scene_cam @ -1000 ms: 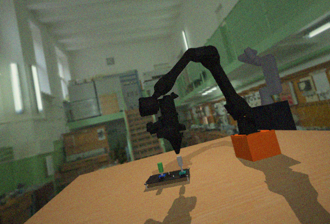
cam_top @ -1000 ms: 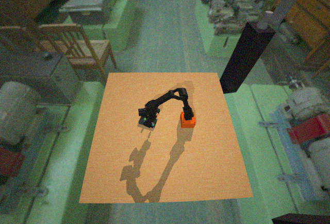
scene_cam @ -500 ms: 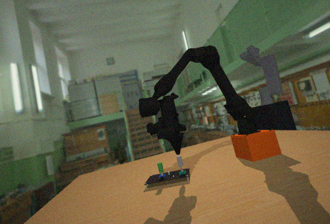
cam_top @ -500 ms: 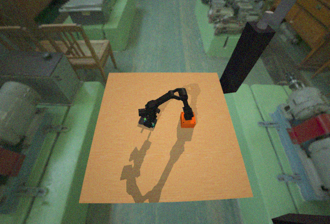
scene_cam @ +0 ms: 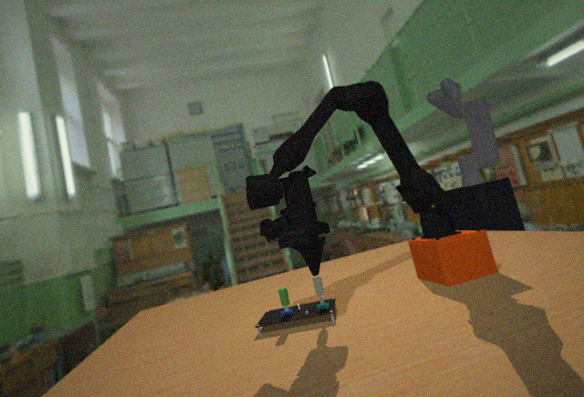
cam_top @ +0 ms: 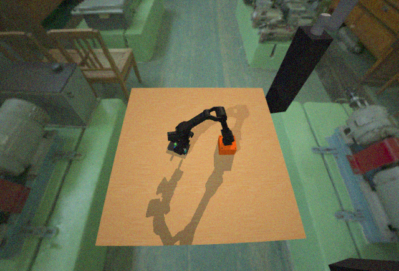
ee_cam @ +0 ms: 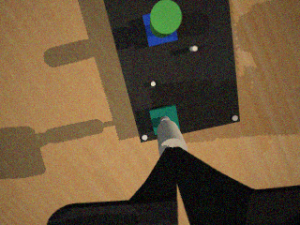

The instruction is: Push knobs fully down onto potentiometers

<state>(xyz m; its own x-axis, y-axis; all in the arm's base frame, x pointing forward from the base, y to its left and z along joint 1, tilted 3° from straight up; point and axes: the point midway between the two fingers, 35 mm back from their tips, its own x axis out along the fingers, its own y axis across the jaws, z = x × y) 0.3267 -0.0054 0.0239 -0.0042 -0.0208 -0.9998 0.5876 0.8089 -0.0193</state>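
Observation:
The circuit board (scene_cam: 302,316) (ee_cam: 206,89) stands on short legs. The white-grey knob (scene_cam: 318,286) (ee_cam: 170,133) is over the teal potentiometer (scene_cam: 323,307) (ee_cam: 170,112), with a little shaft showing below it. The green knob (scene_cam: 283,296) (ee_cam: 166,17) is over the blue potentiometer (scene_cam: 286,310) (ee_cam: 154,39), also with shaft showing. Both knobs look slightly tilted in the exterior view. My gripper (scene_cam: 316,274) (ee_cam: 172,154) is shut with nothing between the fingers. Its tips are at the top of the white-grey knob and seem to touch it; they hide part of that top in the wrist view.
The orange base block (cam_top: 227,149) (scene_cam: 453,260) under my arm stands on the wooden table (cam_top: 257,197) (scene_cam: 386,336), to the right of the board. Thin light pins (ee_cam: 194,48) stick up from the board between the knobs. My arm arches over from the orange block.

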